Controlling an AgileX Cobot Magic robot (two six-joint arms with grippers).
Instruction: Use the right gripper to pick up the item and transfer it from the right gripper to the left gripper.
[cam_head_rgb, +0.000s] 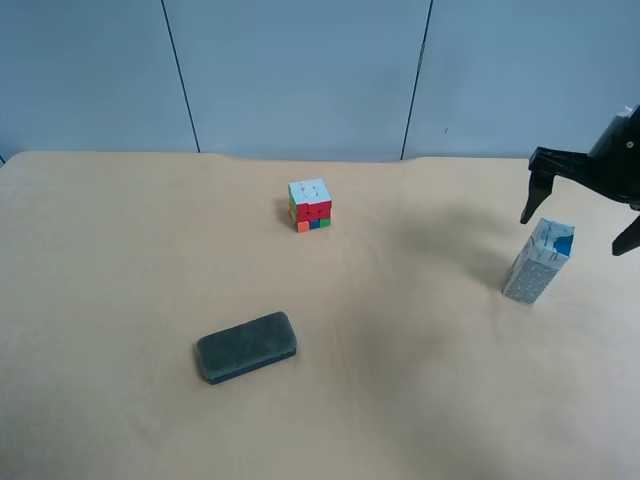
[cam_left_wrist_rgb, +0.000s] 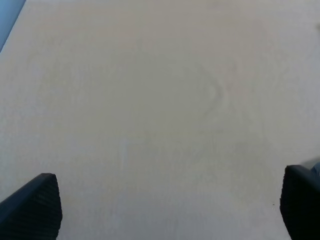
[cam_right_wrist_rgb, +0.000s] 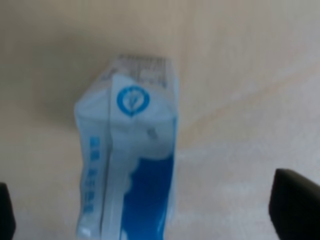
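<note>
My right gripper (cam_head_rgb: 574, 233) hangs spread wide over the item (cam_head_rgb: 538, 262), one finger on either side of the gabled top, gripping and touching nothing. The carton stands slightly tilted on the tan table (cam_head_rgb: 150, 250), near the exterior high view's right edge. A blue round emblem marks its gable; the blue lettering down the side is too blurred to read. The arm reaches in from that edge, fingers pointing down. My left gripper (cam_left_wrist_rgb: 167, 205) gapes empty over bare tabletop.

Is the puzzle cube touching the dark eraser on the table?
No, the puzzle cube stands well apart from the dark eraser, with the table showing between them.
</note>
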